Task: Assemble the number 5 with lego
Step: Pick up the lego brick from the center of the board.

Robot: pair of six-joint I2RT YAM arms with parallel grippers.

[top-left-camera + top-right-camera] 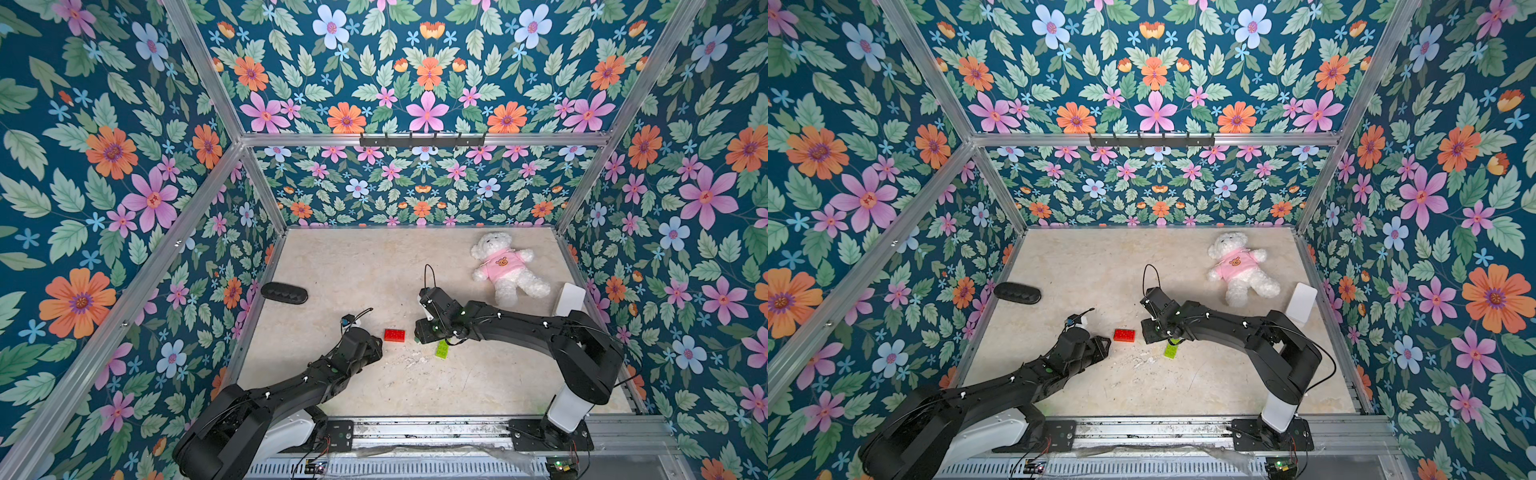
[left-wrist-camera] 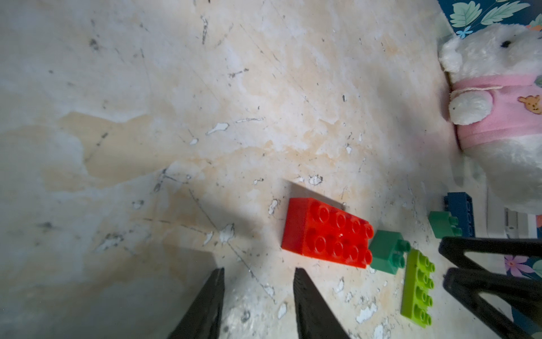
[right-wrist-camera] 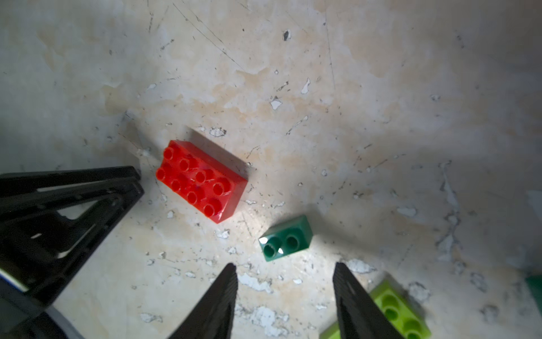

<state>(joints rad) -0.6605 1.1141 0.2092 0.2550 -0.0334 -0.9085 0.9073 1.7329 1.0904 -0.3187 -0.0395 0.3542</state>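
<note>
The lego lies loose on the beige table, and no number 5 is in view. A long red brick (image 1: 394, 335) (image 2: 325, 232) (image 3: 202, 180) lies between the two grippers. A small dark-green brick (image 3: 286, 237) (image 2: 387, 252) lies just beyond my right gripper (image 3: 284, 265) (image 1: 419, 331), which is open and empty. A lime brick (image 1: 442, 349) (image 3: 396, 308) lies beside one right fingertip. A blue brick (image 2: 459, 211) and a second dark-green brick (image 2: 443, 224) sit side by side. My left gripper (image 2: 258, 271) (image 1: 376, 347) is open and empty, short of the red brick.
A white teddy (image 1: 505, 266) in a pink shirt lies at the back right. A black oval object (image 1: 284, 293) rests by the left wall, and a white block (image 1: 569, 299) leans at the right wall. Floral walls enclose the table on three sides.
</note>
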